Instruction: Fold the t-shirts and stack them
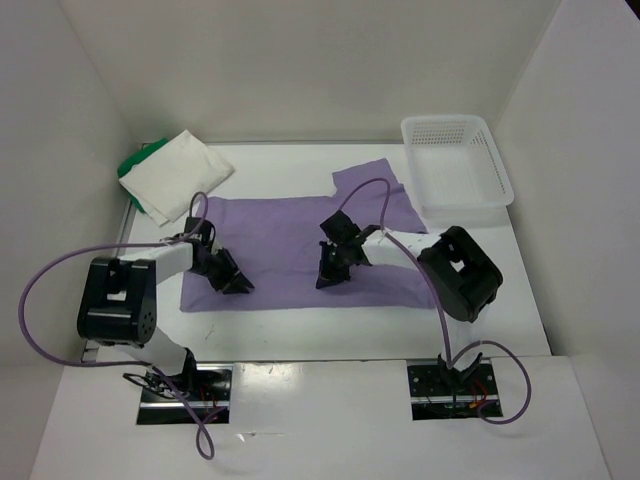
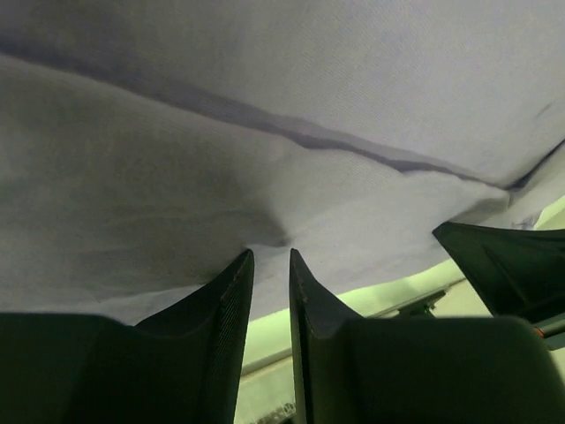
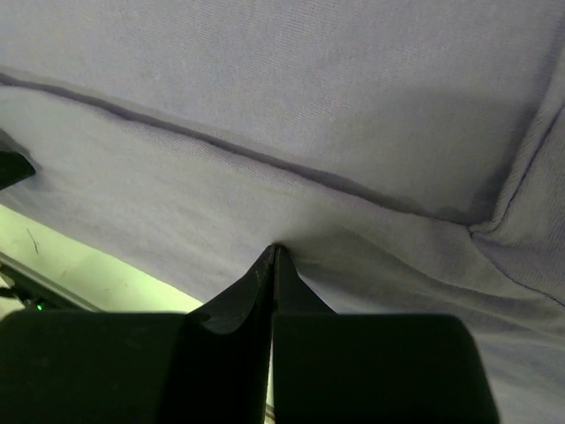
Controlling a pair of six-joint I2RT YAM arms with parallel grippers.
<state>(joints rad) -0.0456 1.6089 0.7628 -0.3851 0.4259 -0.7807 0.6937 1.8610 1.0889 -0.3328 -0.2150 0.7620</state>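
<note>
On the table [image 1: 300,335], right gripper [image 1: 326,280] pinches the flat purple shirt [image 1: 280,235]; left gripper [image 1: 240,287] stands slightly parted.

3 plain white walls [image 1: 300,60] box in a white table [image 1: 300,335] w/ soft, even light.

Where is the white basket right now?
In the top view, the white mesh basket sits at the far right corner of the table, beside the purple shirt that lies spread out in the middle.
</note>
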